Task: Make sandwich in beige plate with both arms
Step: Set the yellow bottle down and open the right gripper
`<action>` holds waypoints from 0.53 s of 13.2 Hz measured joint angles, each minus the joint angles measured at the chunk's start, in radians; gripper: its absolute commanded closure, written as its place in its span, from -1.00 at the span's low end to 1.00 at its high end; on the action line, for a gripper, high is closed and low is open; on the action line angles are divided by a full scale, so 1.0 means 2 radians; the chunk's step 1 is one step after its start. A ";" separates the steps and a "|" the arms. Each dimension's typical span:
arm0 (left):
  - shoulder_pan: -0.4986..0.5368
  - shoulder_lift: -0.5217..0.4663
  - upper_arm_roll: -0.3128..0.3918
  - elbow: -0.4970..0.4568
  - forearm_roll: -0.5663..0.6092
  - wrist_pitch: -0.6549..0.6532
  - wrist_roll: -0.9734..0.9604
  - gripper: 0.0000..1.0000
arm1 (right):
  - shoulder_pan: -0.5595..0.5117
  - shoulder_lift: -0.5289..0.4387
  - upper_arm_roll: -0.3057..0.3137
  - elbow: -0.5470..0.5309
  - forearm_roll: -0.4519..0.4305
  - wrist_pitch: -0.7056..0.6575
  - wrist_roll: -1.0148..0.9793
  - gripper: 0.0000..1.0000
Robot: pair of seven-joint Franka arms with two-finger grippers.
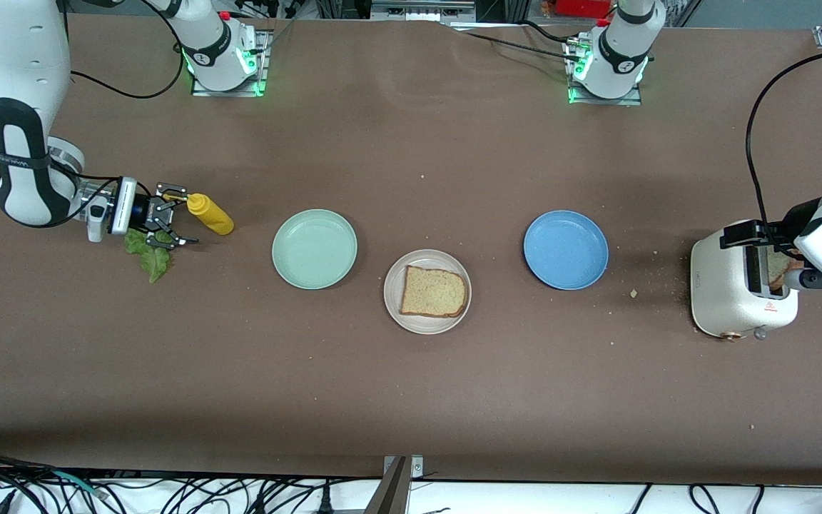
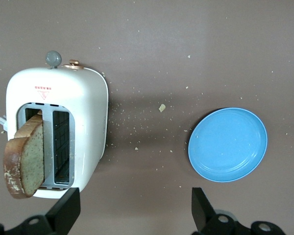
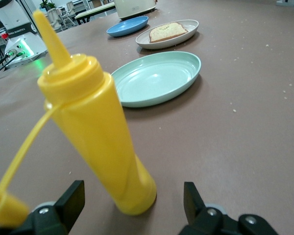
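**Kid:** Where were your two pincers?

**Me:** My right pincer (image 1: 181,218) was low at the right arm's end of the table (image 1: 411,400). Its fingers stood wide apart and held nothing. A yellow squeeze bottle (image 1: 210,214) stood on the table just in front of them, leaning a bit, and I did not grip it. Its cap hung loose on a thin strap. A green lettuce leaf (image 1: 148,255) lay on the table just under that pincer.

**Kid:** And the other one?

**Me:** My left pincer (image 2: 136,208) hung over the white toaster (image 1: 736,293), near the left arm's end of the table. It was wide open too, with nothing in it. One slice of brown bread (image 2: 23,159) stuck up out of a toaster slot, tilted to one side. My fingers (image 2: 64,209) were not touching it.

**Kid:** Where was the sandwich plate?

**Me:** The beige plate (image 1: 393,303) sat in the middle of the table. It was nearer to the front camera than the other two plates. One bread slice (image 1: 433,291) lay flat in it, with nothing on top.

**Kid:** What other plates?

**Me:** A mint green plate (image 1: 315,249) sat toward the right arm's end, close beside the beige one. A blue plate (image 1: 566,249) sat toward the left arm's end, between the beige plate and the toaster. Little crumbs (image 1: 633,293) lay on the table near the toaster.
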 measured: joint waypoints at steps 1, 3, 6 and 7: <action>0.000 0.000 0.000 0.000 0.000 0.000 0.000 -1.00 | -0.006 0.001 -0.001 0.000 -0.007 0.001 0.000 -0.89; 0.000 0.000 0.000 0.000 0.000 0.000 0.000 -1.00 | -0.014 0.003 -0.007 0.001 -0.017 0.006 0.011 -0.89; 0.000 0.000 0.000 0.000 0.000 0.000 0.000 -1.00 | -0.014 0.004 -0.031 0.011 -0.046 0.025 0.032 -0.89; 0.000 0.000 0.000 0.000 0.000 0.000 0.000 -1.00 | -0.014 0.004 -0.038 0.018 -0.057 0.030 0.038 -0.89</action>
